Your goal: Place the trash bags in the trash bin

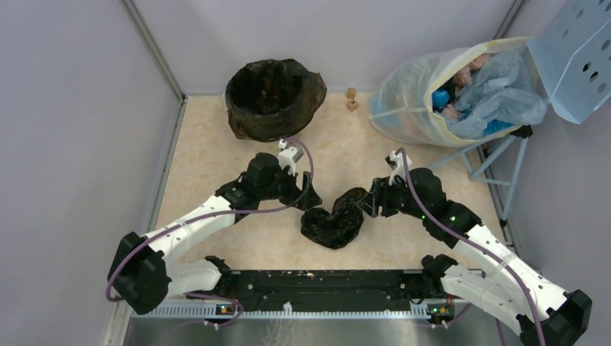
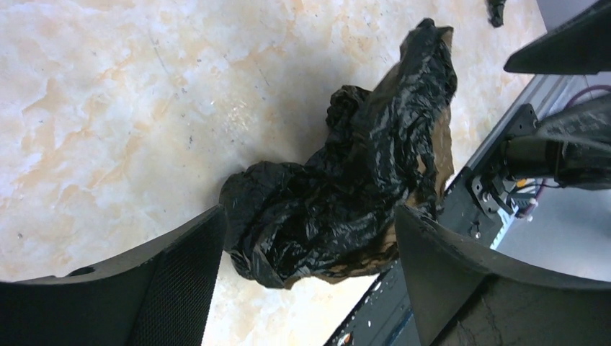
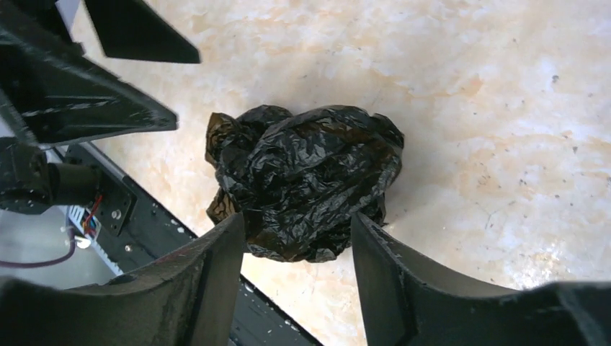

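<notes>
A crumpled glossy black trash bag (image 1: 335,218) lies on the marbled table between my two grippers. The trash bin (image 1: 274,97), round with a black liner over its rim, stands at the back left and looks open-topped. My left gripper (image 1: 311,200) is open at the bag's left end; in the left wrist view the bag (image 2: 346,194) fills the gap between the spread fingers of the gripper (image 2: 310,216). My right gripper (image 1: 366,204) is open at the bag's right end; in the right wrist view the bag (image 3: 306,176) sits just between the fingertips of the gripper (image 3: 297,223).
A large translucent whitish-yellow sack (image 1: 432,94) full of items leans at the back right, beside a perforated light-blue panel (image 1: 576,58) on a metal stand (image 1: 497,166). Two small wooden blocks (image 1: 351,99) lie near the bin. A black rail (image 1: 324,285) runs along the near edge.
</notes>
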